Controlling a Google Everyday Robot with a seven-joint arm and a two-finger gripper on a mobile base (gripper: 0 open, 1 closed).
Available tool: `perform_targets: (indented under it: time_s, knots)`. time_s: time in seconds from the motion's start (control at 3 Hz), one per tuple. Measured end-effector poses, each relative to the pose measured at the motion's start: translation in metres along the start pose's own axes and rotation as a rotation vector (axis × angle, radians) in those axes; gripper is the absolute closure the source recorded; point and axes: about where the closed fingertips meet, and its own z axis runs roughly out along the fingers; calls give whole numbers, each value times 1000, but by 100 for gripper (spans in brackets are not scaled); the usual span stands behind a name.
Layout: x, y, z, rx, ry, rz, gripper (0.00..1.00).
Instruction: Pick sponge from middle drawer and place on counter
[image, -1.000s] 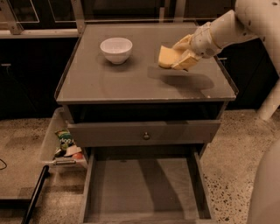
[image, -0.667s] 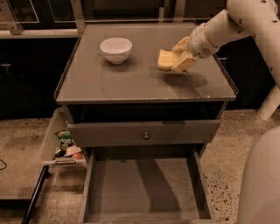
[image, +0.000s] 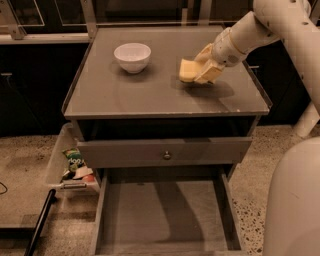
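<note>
The white bowl stood on the grey worktop, towards its far left part as the camera saw it. To the right of the bowl, at about the same depth on the worktop and well apart from it, was the pale-yellow sponge. The claw was there with it. Its two cream fingers were opening at the right side of the sponge, one above and one below, letting it go. The sponge's free end pointed back towards the bowl. A soft shadow lay on the worktop just under the sponge and claw, on the side away from the bowl. Whether the sponge's underside touched the worktop, I could not tell.

The white arm reached in from the upper right, farther from the bowl than the sponge, and sloped down to the claw.

Below the bowl, under the worktop's near edge, a grey drawer front with a small round knob faced the camera. Lower than that, and nearest to the camera, the middle drawer stood pulled out, its flat grey floor and thin side walls in view.

Down and to the left of the bowl, beside the cabinet at floor level, sat a clear plastic bin with coloured snack packets in it. A large, rounded white part of the robot filled the corner farthest from the bowl, at the lower right.
</note>
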Motion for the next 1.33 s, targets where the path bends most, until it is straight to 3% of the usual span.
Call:
perform_targets:
  time_s: [1.0, 1.33]
  knots:
    - [0, 0, 0, 0, 0, 0, 11]
    - [0, 0, 0, 0, 0, 0, 0]
